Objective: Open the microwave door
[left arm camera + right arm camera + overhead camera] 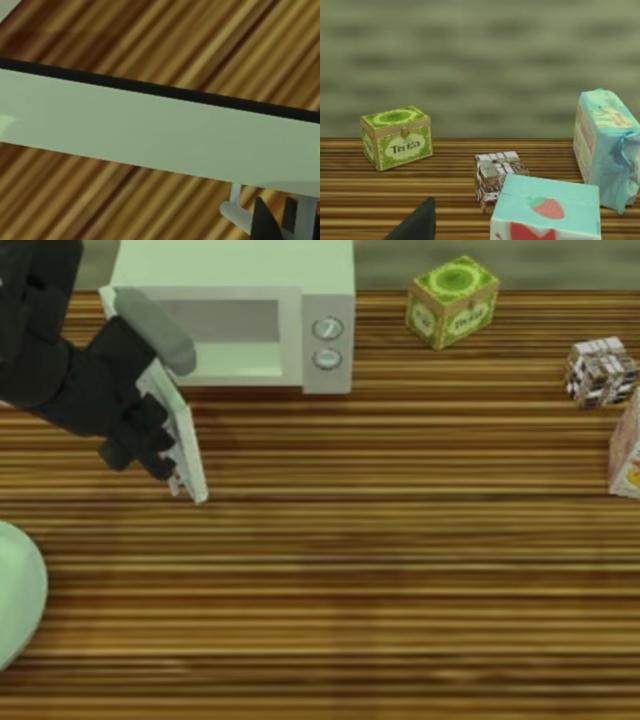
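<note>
The left gripper point(172, 472) is clamped on the handle at the free edge of the microwave door point(178, 430), which stands swung wide open from the microwave point(235, 270).

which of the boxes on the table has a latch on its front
The green box with the oval lid pattern, nearest the microwave; the strawberry carton and blue packet show none.
</note>
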Available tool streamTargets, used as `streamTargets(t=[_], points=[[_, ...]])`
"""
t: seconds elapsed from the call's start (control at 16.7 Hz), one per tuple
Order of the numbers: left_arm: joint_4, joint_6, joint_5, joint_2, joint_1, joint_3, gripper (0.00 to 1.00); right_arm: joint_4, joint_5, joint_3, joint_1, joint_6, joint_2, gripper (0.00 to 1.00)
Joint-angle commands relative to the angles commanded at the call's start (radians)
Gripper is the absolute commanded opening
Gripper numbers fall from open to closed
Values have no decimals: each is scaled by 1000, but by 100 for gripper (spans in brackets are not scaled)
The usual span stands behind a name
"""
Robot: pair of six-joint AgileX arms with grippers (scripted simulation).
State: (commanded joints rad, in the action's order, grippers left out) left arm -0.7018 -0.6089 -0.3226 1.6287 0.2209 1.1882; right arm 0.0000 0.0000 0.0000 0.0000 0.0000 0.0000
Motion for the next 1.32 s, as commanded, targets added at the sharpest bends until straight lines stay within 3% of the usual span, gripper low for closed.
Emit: streamTargets(t=[0.48, 1.02, 1.32], points=[[-2, -2, -3, 3, 1, -2, 0, 0, 0, 0, 0, 0, 0, 100], [-83, -206, -79, 8, -84, 15, 0, 0, 0, 0, 0, 0, 0, 100], [-87, -218, -85, 8, -89, 16, 0, 0, 0, 0, 0, 0, 0, 100]])
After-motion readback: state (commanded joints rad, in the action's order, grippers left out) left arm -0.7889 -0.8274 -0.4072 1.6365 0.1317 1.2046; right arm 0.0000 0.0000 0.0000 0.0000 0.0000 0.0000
